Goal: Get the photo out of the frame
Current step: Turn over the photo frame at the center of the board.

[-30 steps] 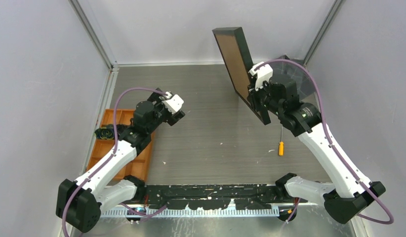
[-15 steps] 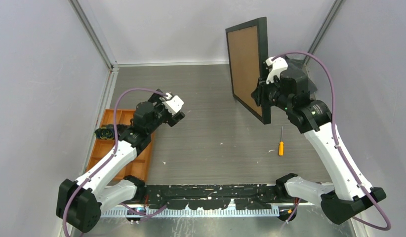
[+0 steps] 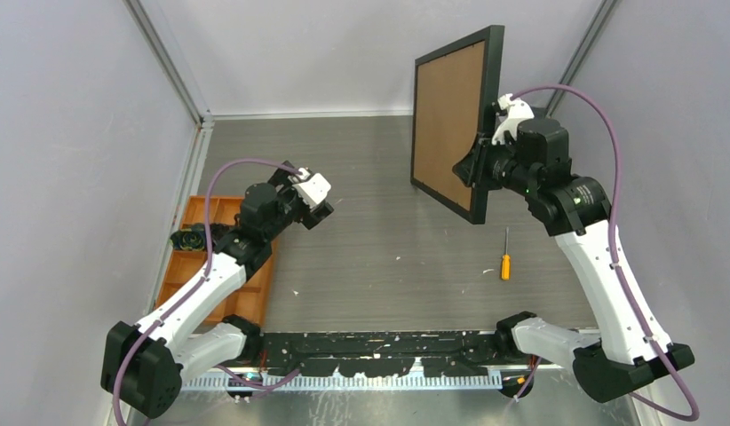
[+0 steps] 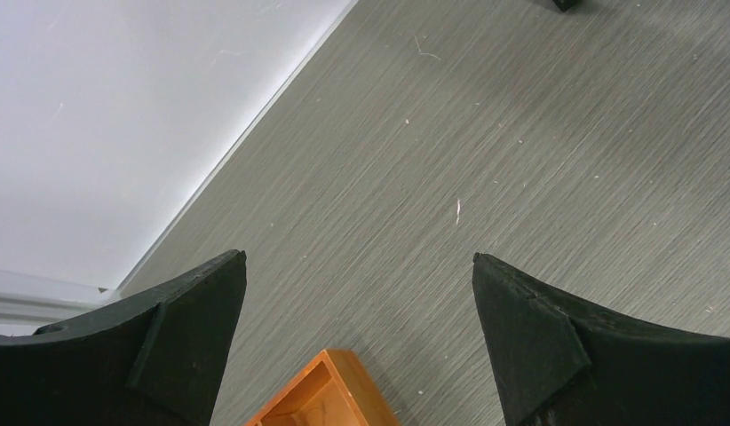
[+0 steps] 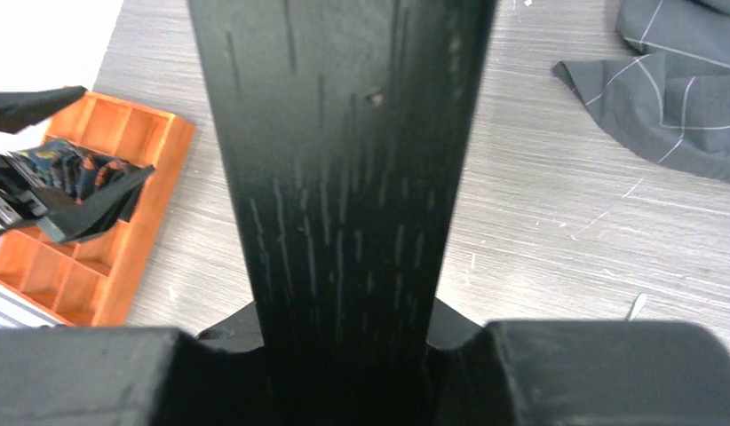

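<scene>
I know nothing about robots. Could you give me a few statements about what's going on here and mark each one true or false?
1. The right gripper is clamped on the frame's black edge. True.
2. The left gripper is shut on something. False: it is open and empty.
3. The frame shows its brown back to the top camera. True.
4. The screwdriver lies in the orange tray. False: it lies on the table, near the right arm.
</scene>
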You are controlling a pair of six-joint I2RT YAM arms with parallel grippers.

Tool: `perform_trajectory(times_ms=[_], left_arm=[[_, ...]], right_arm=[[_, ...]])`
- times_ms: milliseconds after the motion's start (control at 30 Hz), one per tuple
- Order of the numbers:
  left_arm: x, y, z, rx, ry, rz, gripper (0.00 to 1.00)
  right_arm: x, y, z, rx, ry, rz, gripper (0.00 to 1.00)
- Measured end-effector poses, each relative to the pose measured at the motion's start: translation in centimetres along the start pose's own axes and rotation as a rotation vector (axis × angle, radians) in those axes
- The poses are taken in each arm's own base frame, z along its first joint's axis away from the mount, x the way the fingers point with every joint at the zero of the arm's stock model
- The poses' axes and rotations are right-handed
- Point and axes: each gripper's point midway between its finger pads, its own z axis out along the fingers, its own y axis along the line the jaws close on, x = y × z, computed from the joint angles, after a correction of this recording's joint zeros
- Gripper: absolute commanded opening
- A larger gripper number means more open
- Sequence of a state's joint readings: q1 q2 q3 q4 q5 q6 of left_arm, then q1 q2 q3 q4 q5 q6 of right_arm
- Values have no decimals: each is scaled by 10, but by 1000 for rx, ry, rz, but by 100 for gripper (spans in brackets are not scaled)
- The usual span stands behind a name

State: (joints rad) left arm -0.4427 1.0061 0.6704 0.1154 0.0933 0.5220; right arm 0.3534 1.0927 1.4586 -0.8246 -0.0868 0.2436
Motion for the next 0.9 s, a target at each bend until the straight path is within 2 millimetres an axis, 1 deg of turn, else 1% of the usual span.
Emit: perform_trajectory(times_ms=[267,433,633,800,900], left_arm=[[2,-5,1,19,-1,-6,100],[2,-7,1,27,-4,-16,100],[1,-9,1,37,-9,-20,100],[0,-10,1,42,-12,-22,100],[0,-11,2,49,-16,-25,100]], right_arm=[[-11,-7,2,3,-8,156,1],[-19,-18,4,30,-21,277,0],[-27,-36,8,44,-35,484,1],[-30,-47,10,61,-49,605,1],[-28,-48,12,56,-44,651,1]])
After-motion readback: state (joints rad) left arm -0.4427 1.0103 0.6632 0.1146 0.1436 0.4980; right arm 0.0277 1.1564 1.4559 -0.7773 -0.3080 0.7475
